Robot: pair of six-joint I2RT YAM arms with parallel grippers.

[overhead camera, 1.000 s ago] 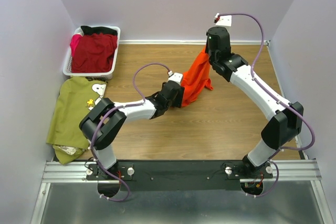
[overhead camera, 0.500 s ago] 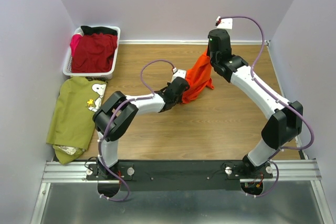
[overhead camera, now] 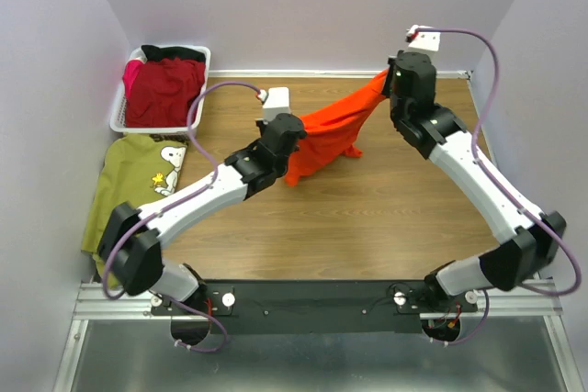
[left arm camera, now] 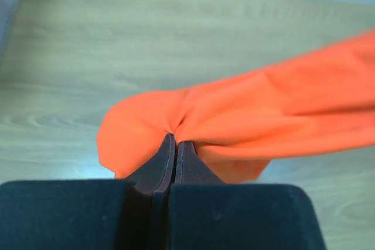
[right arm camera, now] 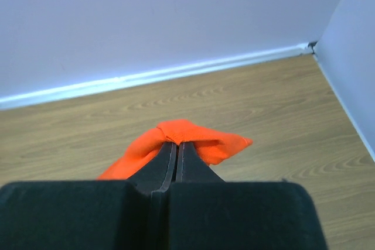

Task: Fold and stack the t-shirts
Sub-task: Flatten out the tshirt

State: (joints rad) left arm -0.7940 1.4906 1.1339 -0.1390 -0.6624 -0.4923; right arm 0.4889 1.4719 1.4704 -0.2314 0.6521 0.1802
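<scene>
Top external: basket (overhead camera: 156, 130), olive shirt (overhead camera: 133, 192) | left wrist: tool (left arm camera: 174, 139) clamps orange shirt (left arm camera: 263, 109)

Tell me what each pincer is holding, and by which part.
Both hold the orange t-shirt: the left pincer pinches a bunched fold at one end, the right pincer the opposite end. Sleeve or hem cannot be told.

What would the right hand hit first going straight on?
Past the orange t-shirt pinched in the right hand, probably the back wall, above the table; depth is unclear.
</scene>
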